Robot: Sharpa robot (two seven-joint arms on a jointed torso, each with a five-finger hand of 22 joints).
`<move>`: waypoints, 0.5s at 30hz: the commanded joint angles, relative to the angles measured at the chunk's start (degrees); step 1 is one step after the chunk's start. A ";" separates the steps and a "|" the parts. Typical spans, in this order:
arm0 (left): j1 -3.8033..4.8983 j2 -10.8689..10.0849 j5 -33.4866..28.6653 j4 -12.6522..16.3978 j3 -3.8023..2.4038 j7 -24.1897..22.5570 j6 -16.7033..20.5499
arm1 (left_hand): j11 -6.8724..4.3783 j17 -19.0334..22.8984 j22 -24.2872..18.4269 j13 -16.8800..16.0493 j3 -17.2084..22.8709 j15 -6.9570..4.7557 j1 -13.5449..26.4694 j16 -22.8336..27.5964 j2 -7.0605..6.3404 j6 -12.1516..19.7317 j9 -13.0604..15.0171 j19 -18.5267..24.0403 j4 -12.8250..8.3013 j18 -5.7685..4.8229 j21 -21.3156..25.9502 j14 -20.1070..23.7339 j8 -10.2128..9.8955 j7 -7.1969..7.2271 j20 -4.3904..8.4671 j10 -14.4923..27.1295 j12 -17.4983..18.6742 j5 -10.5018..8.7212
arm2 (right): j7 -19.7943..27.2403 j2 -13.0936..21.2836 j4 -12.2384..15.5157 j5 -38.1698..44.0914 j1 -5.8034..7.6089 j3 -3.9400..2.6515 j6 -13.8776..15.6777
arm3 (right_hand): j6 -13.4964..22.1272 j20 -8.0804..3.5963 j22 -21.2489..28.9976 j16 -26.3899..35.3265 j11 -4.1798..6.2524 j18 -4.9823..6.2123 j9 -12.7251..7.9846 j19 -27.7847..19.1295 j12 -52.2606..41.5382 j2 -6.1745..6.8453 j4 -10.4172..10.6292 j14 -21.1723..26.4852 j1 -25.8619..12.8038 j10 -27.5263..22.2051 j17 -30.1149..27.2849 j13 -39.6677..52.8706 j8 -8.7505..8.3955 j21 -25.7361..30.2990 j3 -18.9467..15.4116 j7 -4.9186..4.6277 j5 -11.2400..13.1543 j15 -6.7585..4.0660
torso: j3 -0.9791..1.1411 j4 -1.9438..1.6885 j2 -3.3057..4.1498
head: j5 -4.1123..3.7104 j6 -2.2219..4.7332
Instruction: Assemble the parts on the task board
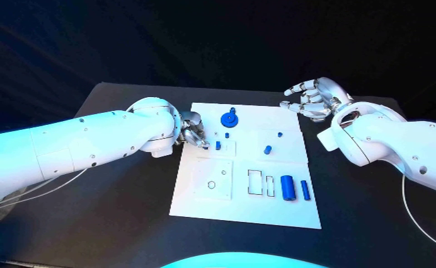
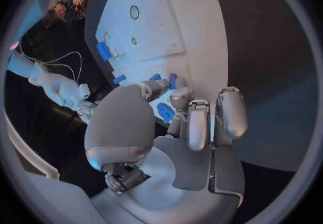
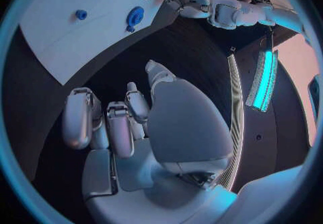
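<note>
Clearly the job is only partly under way. On the black table [image 1: 118, 217] the white board [image 1: 245, 208] lies in the middle, and most of the blue parts are loose on it or only standing in place.

At about twelve o'clock on the board sits a round blue wheel [image 1: 230, 118]. Near the centre are a few small blue pegs, one at [image 1: 268, 149] and another toward one o'clock at [image 1: 280, 134]. Down at about four o'clock a blue cylinder [image 1: 288, 187] and a thinner blue bar [image 1: 305, 190] lie side by side, just beside two empty rectangular slots [image 1: 255, 183]. A small round hole [image 1: 212, 185] at seven o'clock also looks unfilled.

The left hand [image 1: 190, 130] is at the board's nine o'clock edge, up toward ten. In the left wrist view its fingers [image 2: 195, 121] curl around a small blue piece [image 2: 166, 112], so it seems to be gripping one part, close above the board.

The right hand [image 1: 314, 99] hovers off the board at its two o'clock corner, fingers loosely apart and holding nothing.

By my reckoning, the slots and hole remain to be filled, so most of the assembly is left.
</note>
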State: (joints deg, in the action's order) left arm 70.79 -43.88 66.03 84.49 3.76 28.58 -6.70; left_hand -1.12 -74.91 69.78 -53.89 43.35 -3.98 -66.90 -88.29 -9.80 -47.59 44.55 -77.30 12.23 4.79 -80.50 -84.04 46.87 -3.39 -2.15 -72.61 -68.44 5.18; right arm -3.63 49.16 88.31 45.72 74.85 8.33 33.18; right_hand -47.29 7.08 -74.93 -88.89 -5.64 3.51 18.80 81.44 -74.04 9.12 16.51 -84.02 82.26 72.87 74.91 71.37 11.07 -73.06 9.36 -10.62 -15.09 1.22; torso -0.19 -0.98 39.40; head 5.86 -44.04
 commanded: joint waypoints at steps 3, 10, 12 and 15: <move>-0.10 0.19 0.34 0.00 0.08 0.49 -1.51 | -0.04 -12.41 0.13 -0.20 10.51 -0.34 0.52 -0.33 0.34 -0.46 0.03 -0.32 -10.23 -0.34 -0.25 -5.19 0.23 0.37 -0.05 -0.46 -0.28 0.39 | 0.46 0.00 0.05 0.39 -0.04 0.00 -0.69 | 0.16 0.07 -4.05 0.28 0.04 0.48 -0.08 -0.36 0.21 0.04 -0.03 -5.06 -0.41 -0.44 11.62 -0.07 0.30 0.27 0.39 0.15 -0.22 0.03 | 0.05 0.08 0.03 | -0.09 -0.12; -0.09 0.49 -0.49 0.02 0.09 0.40 -1.51 | -0.23 -12.70 0.45 -1.73 10.86 -0.44 2.49 -0.49 -0.51 -1.27 -0.21 -0.51 -10.61 -0.40 -0.40 -5.28 0.46 0.65 0.04 -1.70 -1.34 0.85 | 0.43 0.00 0.08 0.39 -0.04 0.00 -0.69 | 0.16 0.07 -4.05 0.28 0.04 0.48 -0.08 -0.36 0.21 0.04 -0.03 -5.06 -0.41 -0.44 11.62 -0.07 0.30 0.27 0.39 0.15 -0.22 0.03 | 0.06 0.05 0.02 | -0.18 -0.20; -0.09 0.58 -0.70 -0.04 0.09 0.37 -1.36 | -0.40 -12.85 0.68 -2.14 10.64 -0.55 3.80 -0.57 -0.68 -1.78 -0.39 -0.65 -10.24 -0.45 -0.50 -5.32 0.53 0.90 0.12 -2.18 -1.62 0.75 | 0.42 0.01 0.08 0.39 -0.04 0.00 -0.69 | 0.16 0.07 -4.05 0.28 0.04 0.48 -0.08 -0.36 0.21 0.04 -0.03 -5.06 -0.41 -0.44 11.62 -0.07 0.30 0.27 0.39 0.15 -0.22 0.03 | 0.07 0.05 0.01 | -0.20 -0.22; -0.09 0.73 -0.91 -0.18 0.10 0.33 -1.08 | -0.63 -12.94 0.83 -2.36 9.79 -0.73 5.56 -0.62 -1.20 -2.18 -0.67 -0.75 -9.54 -0.48 -0.54 -5.35 0.48 1.24 0.27 -2.53 -1.75 0.48 | 0.41 0.03 0.11 0.39 -0.04 0.00 -0.67 | 0.16 0.07 -4.05 0.28 0.04 0.48 -0.08 -0.36 0.21 0.04 -0.03 -5.06 -0.41 -0.44 11.62 -0.07 0.30 0.27 0.39 0.15 -0.22 0.03 | 0.08 0.05 0.02 | -0.25 -0.24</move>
State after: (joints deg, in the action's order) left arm 70.82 -43.39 65.93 84.15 3.79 28.97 -6.92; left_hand -1.70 -74.90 70.57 -56.24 47.98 -4.41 -61.35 -88.53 -11.22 -49.00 43.91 -77.71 7.59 4.80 -80.71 -84.05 47.45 -2.54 -1.74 -74.81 -69.89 5.71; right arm -3.63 49.16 88.35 45.72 74.85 8.33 33.17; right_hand -47.29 7.08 -74.91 -88.89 -5.64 3.51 18.80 81.44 -74.04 9.12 16.51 -84.02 82.26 72.87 74.91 71.37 11.07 -73.05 9.36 -10.62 -15.09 1.22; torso -0.12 -0.93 39.41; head 5.65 -44.26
